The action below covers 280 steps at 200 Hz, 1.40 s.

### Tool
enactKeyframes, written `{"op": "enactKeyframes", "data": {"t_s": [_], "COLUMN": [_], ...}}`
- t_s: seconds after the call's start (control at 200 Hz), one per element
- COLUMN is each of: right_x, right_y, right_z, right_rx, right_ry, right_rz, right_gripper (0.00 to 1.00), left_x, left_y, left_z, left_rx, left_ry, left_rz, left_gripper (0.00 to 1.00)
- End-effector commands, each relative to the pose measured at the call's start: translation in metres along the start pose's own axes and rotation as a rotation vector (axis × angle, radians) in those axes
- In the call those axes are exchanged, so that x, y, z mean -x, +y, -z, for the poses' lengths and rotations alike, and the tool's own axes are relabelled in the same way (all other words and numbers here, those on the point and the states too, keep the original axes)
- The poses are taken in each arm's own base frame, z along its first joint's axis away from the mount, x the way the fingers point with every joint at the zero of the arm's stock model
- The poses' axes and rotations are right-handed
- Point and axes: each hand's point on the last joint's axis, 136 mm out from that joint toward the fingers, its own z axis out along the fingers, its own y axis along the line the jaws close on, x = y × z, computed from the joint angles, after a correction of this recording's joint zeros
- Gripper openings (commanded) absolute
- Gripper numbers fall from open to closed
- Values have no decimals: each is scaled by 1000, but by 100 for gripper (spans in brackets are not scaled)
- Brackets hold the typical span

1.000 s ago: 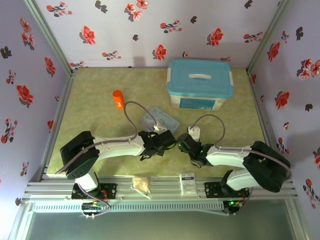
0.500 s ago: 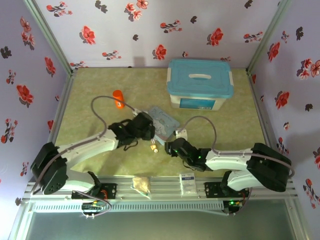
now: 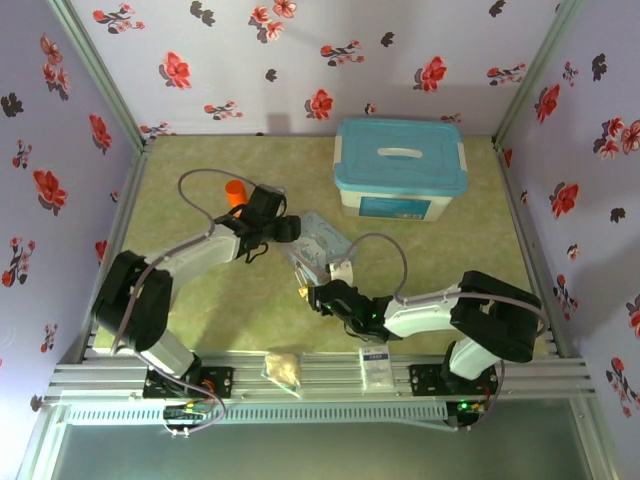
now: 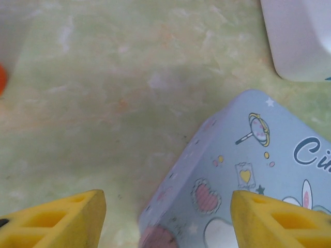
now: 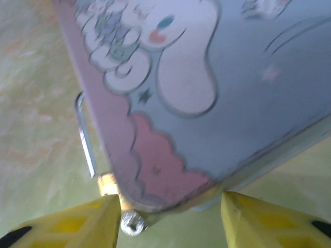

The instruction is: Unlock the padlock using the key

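Padlock (image 5: 106,183) lies on the bench (image 5: 31,77) against the tin (image 5: 217,103), by the half-open, empty right claw (image 5: 170,222); the left claw (image 4: 165,219) gapes empty too. Light, hard, probably slippery: pinch the brass body, not the shackle (image 5: 84,132).

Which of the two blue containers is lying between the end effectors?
The flat pale blue cartoon tin, mid-table between the left end effector and right end effector; the taller teal-lidded storage box stands at the far side.

Top external: you look down from above and behind the arm bases, far, over the whole table (image 3: 180,170).
Left wrist: you face down, close on the cartoon tin (image 4: 248,175) corner.
Right wrist: even nearer, at its edge.
Shared: the tin.
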Motion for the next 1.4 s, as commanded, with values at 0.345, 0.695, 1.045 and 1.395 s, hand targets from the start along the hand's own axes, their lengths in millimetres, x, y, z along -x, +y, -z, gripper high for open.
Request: {"op": "enactKeyframes", "data": {"t_s": [0.345,0.695,1.045,1.395], "right_x": [39,27,11,-7], "right_y": [-88,-78,-5,9], "right_z": [11,35,-5,-31], "right_rx": [-347,-226,-79,13], "right_ry": [-107,-51,79,110], "right_rz": [-86,-165,-125,-228], "right_gripper": [53,53,54,48], "left_x": [-17,-18,-27,-43], "left_y": [-27,-21,-20,-15], "left_z": [-17,24,75,59], "left_rx": [-89,-67,-165,-162], "left_ry": [26,-27,-90,-65], "left_rz": [-47,17,55,77], "left_gripper": [59,58,47,47]}}
